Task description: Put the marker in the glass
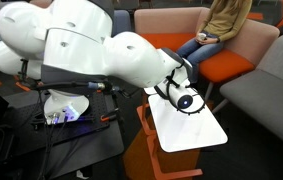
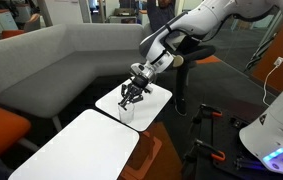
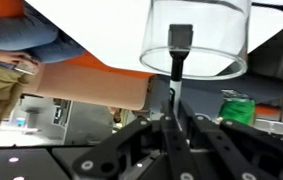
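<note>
In the wrist view my gripper (image 3: 176,112) is shut on the marker (image 3: 180,60), a thin stick with a dark end. That dark end points into the mouth of the clear glass (image 3: 216,45), which stands on a white tabletop (image 3: 101,25). In an exterior view the gripper (image 2: 131,97) is tilted over the glass (image 2: 128,114) at the near edge of the small white tabletop (image 2: 156,100); the marker is too small to make out there. In an exterior view the wrist (image 1: 184,98) is over the white tabletop (image 1: 196,135) and hides the glass.
A second white tabletop (image 2: 76,150) adjoins the first. A grey sofa (image 2: 61,55) curves behind them. A black stool (image 2: 186,62) stands close to the arm. A seated person (image 1: 219,25) is on orange seats (image 1: 236,65). A green object (image 3: 239,108) lies below.
</note>
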